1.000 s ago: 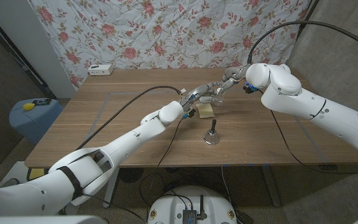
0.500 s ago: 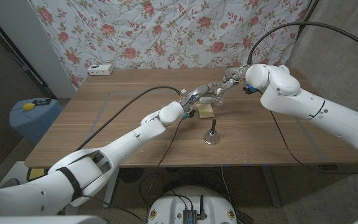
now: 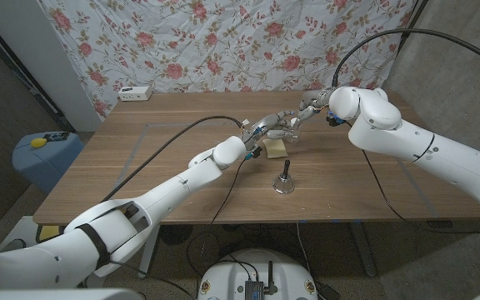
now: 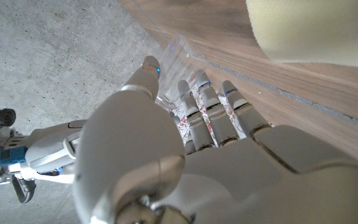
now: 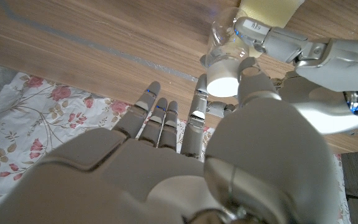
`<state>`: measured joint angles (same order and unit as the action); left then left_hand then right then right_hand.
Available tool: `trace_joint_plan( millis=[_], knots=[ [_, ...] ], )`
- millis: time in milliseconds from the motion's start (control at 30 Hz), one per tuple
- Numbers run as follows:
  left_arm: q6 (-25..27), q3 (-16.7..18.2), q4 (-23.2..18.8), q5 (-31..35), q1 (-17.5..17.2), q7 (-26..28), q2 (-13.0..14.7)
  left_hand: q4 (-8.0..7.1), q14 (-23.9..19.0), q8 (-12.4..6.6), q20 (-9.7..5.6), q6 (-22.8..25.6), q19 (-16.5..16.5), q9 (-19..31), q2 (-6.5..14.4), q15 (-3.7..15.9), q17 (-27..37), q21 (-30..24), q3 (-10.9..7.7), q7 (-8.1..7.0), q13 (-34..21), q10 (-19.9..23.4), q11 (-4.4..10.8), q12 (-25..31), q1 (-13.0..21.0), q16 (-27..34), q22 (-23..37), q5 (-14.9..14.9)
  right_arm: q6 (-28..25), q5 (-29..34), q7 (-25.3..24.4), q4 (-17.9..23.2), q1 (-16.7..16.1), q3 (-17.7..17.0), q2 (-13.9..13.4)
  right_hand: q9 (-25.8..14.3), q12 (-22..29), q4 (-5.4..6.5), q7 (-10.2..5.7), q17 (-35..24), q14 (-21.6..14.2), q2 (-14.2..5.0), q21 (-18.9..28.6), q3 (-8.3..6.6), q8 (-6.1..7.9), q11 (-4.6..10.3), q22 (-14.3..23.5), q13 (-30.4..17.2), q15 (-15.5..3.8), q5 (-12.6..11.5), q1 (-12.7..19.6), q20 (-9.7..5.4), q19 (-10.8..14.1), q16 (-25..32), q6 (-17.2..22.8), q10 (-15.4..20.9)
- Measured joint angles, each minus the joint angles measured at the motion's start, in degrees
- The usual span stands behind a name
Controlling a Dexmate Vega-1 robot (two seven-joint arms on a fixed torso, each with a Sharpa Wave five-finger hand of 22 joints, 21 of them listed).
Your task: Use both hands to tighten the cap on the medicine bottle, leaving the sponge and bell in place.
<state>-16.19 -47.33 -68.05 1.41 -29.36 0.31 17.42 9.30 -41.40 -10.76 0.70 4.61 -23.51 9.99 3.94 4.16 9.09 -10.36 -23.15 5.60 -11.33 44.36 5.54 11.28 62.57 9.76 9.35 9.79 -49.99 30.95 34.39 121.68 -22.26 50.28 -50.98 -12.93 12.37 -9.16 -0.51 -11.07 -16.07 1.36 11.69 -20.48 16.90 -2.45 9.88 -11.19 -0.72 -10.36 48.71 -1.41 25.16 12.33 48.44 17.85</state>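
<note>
Flowered cloth point(image 3: 223, 42) hangs behind the wooden table point(image 3: 140, 158). At mid-table the left hand point(image 3: 267, 130) wraps its fingers around the clear medicine bottle point(image 5: 224, 46), holding it; in the right wrist view those fingers point(image 5: 272, 37) clasp the body. The right hand point(image 3: 308, 109), at the bottle's 2 o'clock, pinches the white cap point(image 5: 222, 81) between thumb and fingertips. A yellow sponge point(image 3: 276, 147) lies just at the bottle's 7–8 o'clock, and the bell point(image 3: 284, 177) stands farther toward 6 o'clock.
</note>
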Motion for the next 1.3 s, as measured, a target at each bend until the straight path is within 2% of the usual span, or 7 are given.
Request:
trace_joint_plan(
  millis=[200, 667, 933, 1300],
  knots=[
    [-0.24, 0.02, 0.24, -0.14, 0.00, 0.00, -0.06, 0.00, 0.00, 0.00, 0.00, 0.39, 0.00, 0.00, 0.09, 0.00, 0.00, 0.00, 0.00, -0.39, -0.01, 0.00, 0.00, 0.12, -0.09, 0.00, 0.00, 0.00, -0.32, 0.04, -0.64, 0.00, -0.36, 0.00, 0.22, 0.01, 0.00, 0.56, 0.19, -0.28, -0.61, 0.20, 0.00, 0.09, 0.29, 0.10, 0.00, 0.00, 0.00, 0.00, -1.04, 0.39, 0.59, 0.21, 0.81, 0.90],
    [-0.55, 0.07, 0.85, -0.33, 0.11, -0.11, -0.24, 0.17, 0.00, 0.00, 0.01, 0.08, -0.01, 0.00, 0.10, 0.00, 0.00, 0.00, -0.18, -0.70, 0.00, -0.01, 0.01, 0.11, -0.51, 0.00, 0.00, -0.01, -1.62, 0.49, -1.23, -0.33, -0.18, 1.03, 0.70, 0.16, 0.00, 1.51, 0.18, -0.27, -1.13, 0.46, 0.00, 1.04, 0.39, -0.11, 0.00, -0.01, -0.10, 0.22, -3.43, 0.11, 0.86, 0.21, 2.05, 1.51],
    [-0.68, 0.09, 1.11, -0.45, 0.25, -0.27, -0.32, 0.17, 0.00, 0.00, 0.01, 0.08, -0.01, 0.00, 0.11, 0.00, 0.00, 0.00, -0.18, -0.69, 0.03, -0.01, 0.01, -0.02, -0.48, 0.00, 0.00, -0.02, -2.49, 1.16, -1.87, -0.56, -0.07, 1.72, 0.94, 0.28, 0.00, 2.47, 0.29, -0.54, -2.19, 1.25, 0.00, 2.01, 0.97, -0.01, 0.00, -0.01, -0.32, 0.22, -5.99, 0.31, 1.72, 0.21, 4.84, 2.86],
    [-0.75, 0.10, 1.45, -0.62, 0.47, -0.47, -0.45, 0.40, 0.00, 0.00, 0.01, 0.39, -0.01, 0.00, 0.17, 0.00, 0.00, 0.00, -0.41, -1.00, 0.02, -0.01, 0.01, -0.15, -0.41, 0.00, 0.00, -0.12, -3.29, 2.64, -2.40, -1.01, 0.28, 2.80, 1.48, 0.58, 0.44, 3.70, 0.40, -0.53, -3.90, 1.02, -0.01, 3.25, 2.15, -0.20, 0.00, -0.01, -0.42, 0.22, -9.87, 0.34, 3.12, 0.66, 9.46, 5.53]
  ],
)
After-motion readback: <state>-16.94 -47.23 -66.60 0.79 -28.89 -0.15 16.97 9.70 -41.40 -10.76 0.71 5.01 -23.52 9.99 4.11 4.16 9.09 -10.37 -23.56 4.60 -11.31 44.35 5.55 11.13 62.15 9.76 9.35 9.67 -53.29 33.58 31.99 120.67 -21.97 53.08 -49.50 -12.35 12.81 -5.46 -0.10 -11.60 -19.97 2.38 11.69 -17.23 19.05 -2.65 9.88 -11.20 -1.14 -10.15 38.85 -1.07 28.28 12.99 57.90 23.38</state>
